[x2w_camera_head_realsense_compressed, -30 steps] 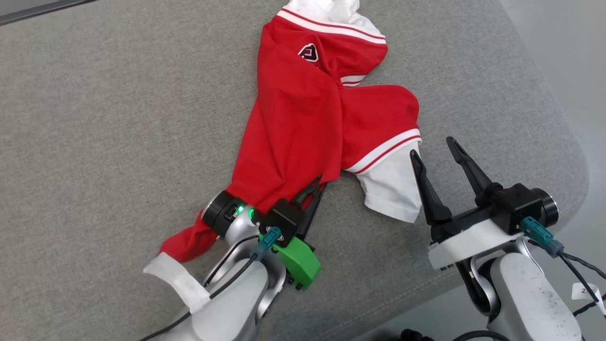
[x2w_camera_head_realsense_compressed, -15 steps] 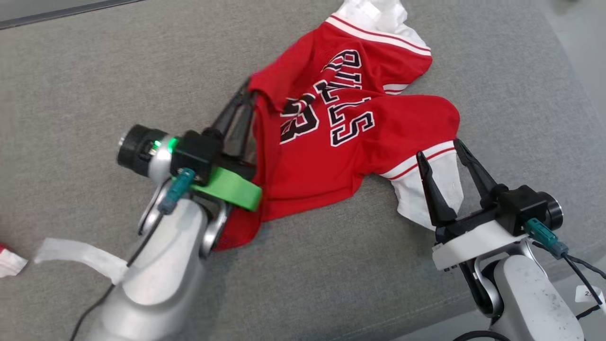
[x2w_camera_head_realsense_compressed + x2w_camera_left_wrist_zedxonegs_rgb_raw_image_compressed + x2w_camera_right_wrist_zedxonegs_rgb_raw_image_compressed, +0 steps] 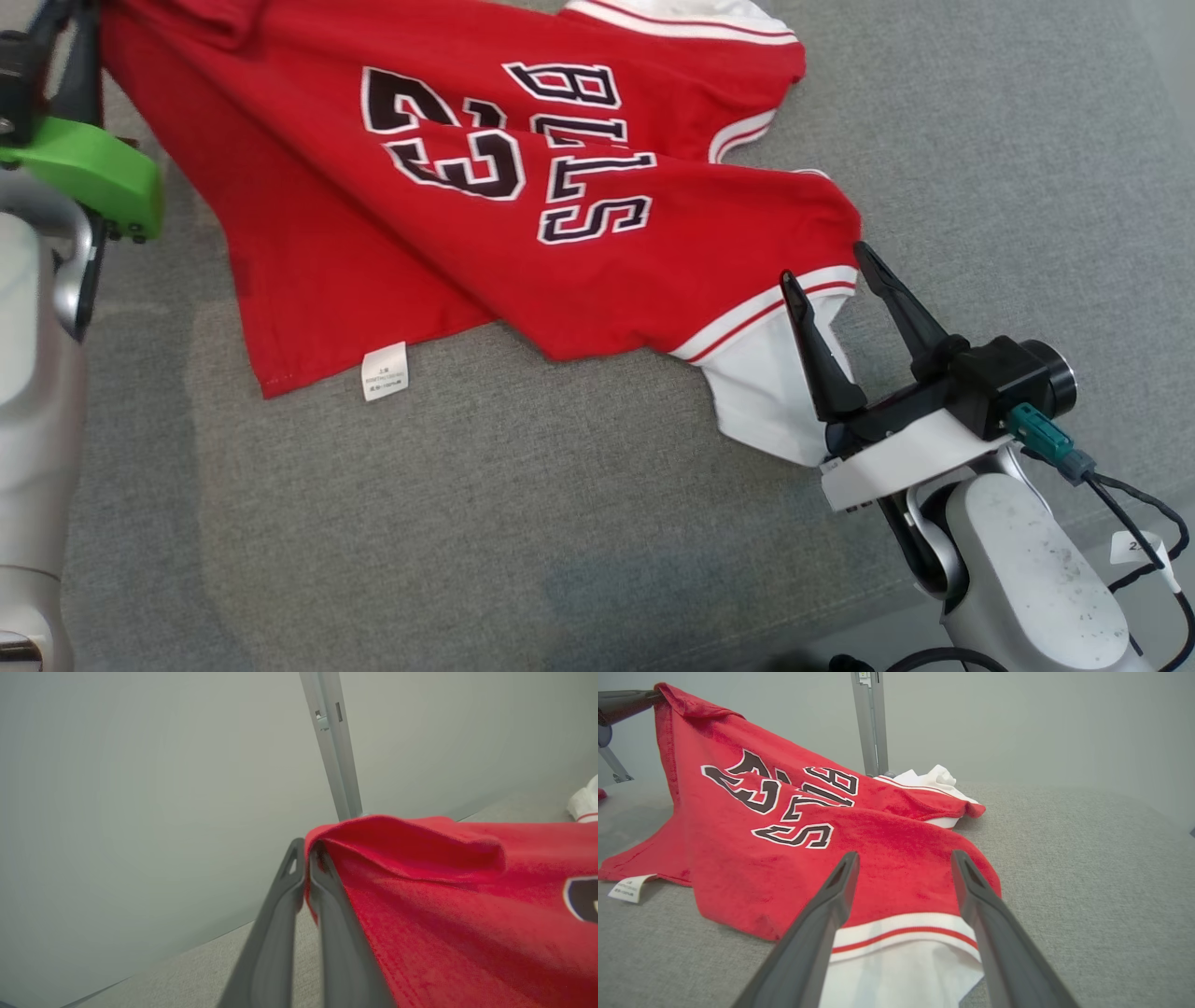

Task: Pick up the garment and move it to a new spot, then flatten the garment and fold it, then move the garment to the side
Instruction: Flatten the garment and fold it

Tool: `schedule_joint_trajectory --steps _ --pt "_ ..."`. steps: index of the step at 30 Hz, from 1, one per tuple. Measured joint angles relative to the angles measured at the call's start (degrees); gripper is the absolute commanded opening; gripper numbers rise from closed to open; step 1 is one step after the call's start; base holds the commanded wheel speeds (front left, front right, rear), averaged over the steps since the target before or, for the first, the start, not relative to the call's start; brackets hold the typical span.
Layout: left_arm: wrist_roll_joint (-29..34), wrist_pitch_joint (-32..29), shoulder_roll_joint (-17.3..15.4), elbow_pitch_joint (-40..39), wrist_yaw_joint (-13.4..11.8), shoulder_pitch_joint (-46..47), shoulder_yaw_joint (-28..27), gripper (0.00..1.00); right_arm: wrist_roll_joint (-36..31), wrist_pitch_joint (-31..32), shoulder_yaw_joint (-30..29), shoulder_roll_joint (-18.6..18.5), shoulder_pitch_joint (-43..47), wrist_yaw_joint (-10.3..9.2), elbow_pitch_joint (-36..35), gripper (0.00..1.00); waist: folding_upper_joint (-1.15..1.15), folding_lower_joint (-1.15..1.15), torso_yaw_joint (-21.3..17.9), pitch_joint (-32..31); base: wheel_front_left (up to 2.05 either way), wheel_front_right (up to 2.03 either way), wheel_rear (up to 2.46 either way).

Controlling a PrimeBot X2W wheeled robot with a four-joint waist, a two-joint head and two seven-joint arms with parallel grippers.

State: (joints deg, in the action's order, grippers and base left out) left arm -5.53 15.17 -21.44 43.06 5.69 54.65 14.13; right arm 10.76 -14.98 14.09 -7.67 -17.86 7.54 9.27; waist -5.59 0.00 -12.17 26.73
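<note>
**Left gripper** [image 3: 306, 858]: the two dark fingers were pressed together on a fold at the edge of the red garment [image 3: 579, 243]. They pinched that corner and held it raised above the grey fabric surface [image 3: 560, 541]. A green bracket [image 3: 84, 173] sat on the wrist behind the fingers.

**Right gripper** [image 3: 823, 266]: the fingers were spread wide and held nothing. They were poised over the near white sleeve [image 3: 761, 401], one finger to either side of its red-and-white striped band. The tips did not touch the cloth.

**Garment:** a jersey with black, white-outlined letters and numerals facing up. It sloped from the lifted corner at the robot's left down across the surface to the near sleeve at its right. The lower hem lay on the surface, with a white care label [image 3: 384, 371] hanging from it. A second white sleeve [image 3: 931, 778] was bunched at the far side.

**Background:** a grey upright post [image 3: 871, 723] stood before a pale wall [image 3: 140, 788] beyond the surface.
</note>
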Motion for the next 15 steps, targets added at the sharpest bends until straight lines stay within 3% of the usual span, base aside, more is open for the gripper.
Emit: schedule_joint_trajectory --steps 2,7,15 --pt "-1.52 -0.03 -0.35 3.26 -1.0 1.25 -1.85 1.0 0.02 0.0 0.1 -0.03 -0.06 0.0 0.01 1.0 0.0 0.01 -0.75 1.06 0.0 0.0 0.0" --pt "-1.48 -0.01 1.22 1.4 -2.76 1.47 -3.01 1.0 -0.02 0.0 -0.76 -0.2 -0.03 0.0 0.33 1.0 0.0 0.0 -1.37 2.5 0.0 0.0 0.0" --pt "-3.61 0.0 6.75 -8.86 -3.93 -11.99 -7.45 1.0 -0.34 0.0 -2.2 -0.16 1.63 0.0 1.54 1.0 0.0 0.0 0.13 -0.22 0.0 0.0 0.0"
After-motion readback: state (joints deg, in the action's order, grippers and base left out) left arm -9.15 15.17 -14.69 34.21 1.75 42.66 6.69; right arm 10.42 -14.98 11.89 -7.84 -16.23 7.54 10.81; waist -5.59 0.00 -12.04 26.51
